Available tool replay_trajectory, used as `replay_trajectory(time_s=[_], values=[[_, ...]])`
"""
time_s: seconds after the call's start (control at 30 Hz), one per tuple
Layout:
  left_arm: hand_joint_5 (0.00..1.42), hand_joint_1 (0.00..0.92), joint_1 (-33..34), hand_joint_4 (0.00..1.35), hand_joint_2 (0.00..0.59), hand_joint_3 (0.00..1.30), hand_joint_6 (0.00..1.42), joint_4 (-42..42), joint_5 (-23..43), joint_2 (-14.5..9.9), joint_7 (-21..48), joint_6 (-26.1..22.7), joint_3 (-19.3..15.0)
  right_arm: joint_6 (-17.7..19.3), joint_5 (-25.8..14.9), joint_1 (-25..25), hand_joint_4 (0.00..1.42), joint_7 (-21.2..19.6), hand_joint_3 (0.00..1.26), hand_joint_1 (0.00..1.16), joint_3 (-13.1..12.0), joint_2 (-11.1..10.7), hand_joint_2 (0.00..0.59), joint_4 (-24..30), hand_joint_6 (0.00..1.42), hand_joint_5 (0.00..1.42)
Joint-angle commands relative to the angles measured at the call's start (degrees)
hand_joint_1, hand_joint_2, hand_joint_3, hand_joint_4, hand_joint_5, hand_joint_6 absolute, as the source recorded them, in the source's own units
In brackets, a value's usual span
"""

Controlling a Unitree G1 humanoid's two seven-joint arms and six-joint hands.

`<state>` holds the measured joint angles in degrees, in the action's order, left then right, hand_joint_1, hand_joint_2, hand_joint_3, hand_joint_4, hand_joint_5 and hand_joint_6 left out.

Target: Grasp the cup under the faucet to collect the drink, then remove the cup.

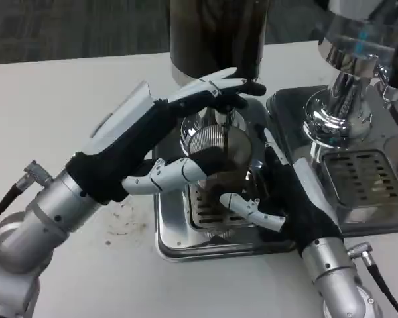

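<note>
Fig.: left hand (pixel 186 132) is at the dispenser's tap, above the cup (pixel 219 156) over the drip tray (pixel 179 245), beneath the dispenser (pixel 215 33). Right hand (pixel 268 199), beside the cup w/ fingers touching, grip indeterminate. Advice: keep cup upright & centred under faucet while filling.

Left hand (pixel 179 142) mostly open, holding nothing; right hand (pixel 268 199) fingers open.

No readable text, label, brand, number or sign appears on any surface in view.
</note>
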<state>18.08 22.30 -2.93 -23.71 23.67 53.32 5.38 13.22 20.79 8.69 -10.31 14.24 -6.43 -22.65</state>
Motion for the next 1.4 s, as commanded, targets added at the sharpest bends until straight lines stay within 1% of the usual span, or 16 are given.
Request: replay_trajectory(time_s=[0.03, 0.1, 0.27, 0.3, 0.43, 0.63, 0.7, 0.77, 0.93, 1.1, 1.2, 1.4], values=[[0.31, 0.000, -1.2, 0.12, 0.192, 0.27, 0.25, 0.7, -1.9, -1.1, -0.6, -1.0, -0.5, 0.8, -0.4, 0.8, 0.00, 0.6, 0.00, 0.59, 0.0, 0.6, 0.178, -1.8, 0.05, 0.00], [0.31, 0.000, -1.2, 0.12, 0.191, 0.27, 0.25, 0.5, -1.9, -0.9, -1.6, -0.6, -1.2, 0.8, -0.3, 1.0, 0.00, 0.7, 0.00, 0.59, 0.0, 0.8, 0.179, -2.2, 0.05, 0.00], [0.33, 0.000, -1.3, 0.16, 0.196, 0.30, 0.25, -0.4, -1.5, 0.3, -6.2, 1.3, -4.8, 1.2, -0.5, 1.0, 0.00, 0.7, 0.00, 0.59, -0.1, 0.8, 0.183, -2.5, 0.05, 0.00], [0.33, 0.000, -1.2, 0.16, 0.196, 0.30, 0.25, -0.4, -0.9, 0.4, -7.1, 1.3, -5.7, 1.4, -0.7, 1.0, 0.00, 0.8, 0.00, 0.60, -0.2, 0.8, 0.185, -2.7, 0.05, 0.00], [0.33, 0.000, -0.7, 0.17, 0.196, 0.30, 0.25, -0.1, 1.0, 0.4, -9.1, 0.8, -8.7, 1.9, -1.2, 0.9, 0.00, 1.0, 0.00, 0.60, -0.5, 1.0, 0.187, -3.0, 0.05, 0.00], [0.33, 0.000, -1.6, 0.17, 0.201, 0.30, 0.26, 0.1, 2.9, 0.1, -9.7, -0.3, -11.1, 2.8, -1.3, 0.7, 0.00, 0.7, 0.00, 0.60, -0.5, 1.1, 0.185, -2.9, 0.06, 0.00], [0.33, 0.000, -3.3, 0.17, 0.202, 0.30, 0.26, 0.1, 2.9, -0.3, -10.5, -0.6, -12.8, 3.1, -1.3, 0.5, 0.00, 0.5, 0.00, 0.61, -0.6, 1.2, 0.185, -2.7, 0.06, 0.00], [0.35, 0.000, -5.2, 0.18, 0.198, 0.30, 0.27, -0.3, 1.2, -0.6, -12.1, -1.7, -14.6, 3.1, -1.3, 0.2, 0.00, 0.4, 0.00, 0.61, -0.7, 1.2, 0.185, -2.3, 0.06, 0.00], [0.36, 0.000, -9.3, 0.19, 0.200, 0.31, 0.27, 1.4, -1.5, -1.4, -15.2, -3.6, -17.5, 3.5, -1.3, 0.5, 0.00, 0.6, 0.00, 0.61, -0.6, 1.5, 0.185, -2.8, 0.06, 0.00], [0.37, 0.000, -12.6, 0.20, 0.201, 0.32, 0.27, 4.3, -3.8, -1.9, -17.5, -4.0, -18.3, 3.8, -1.7, 1.3, 0.00, 1.1, 0.00, 0.61, -0.8, 1.7, 0.185, -4.0, 0.08, 0.00], [0.37, 0.000, -13.7, 0.20, 0.201, 0.32, 0.27, 5.6, -5.6, -2.1, -18.9, -4.6, -18.2, 4.2, -1.9, 1.8, 0.00, 1.5, 0.00, 0.62, -0.7, 1.8, 0.184, -5.0, 0.08, 0.00], [0.38, 0.000, -15.2, 0.20, 0.199, 0.33, 0.28, 8.1, -7.6, -1.8, -20.4, -5.6, -17.3, 4.7, -2.2, 3.1, 0.00, 1.6, 0.00, 0.62, -0.7, 1.9, 0.179, -6.8, 0.08, 0.00]])
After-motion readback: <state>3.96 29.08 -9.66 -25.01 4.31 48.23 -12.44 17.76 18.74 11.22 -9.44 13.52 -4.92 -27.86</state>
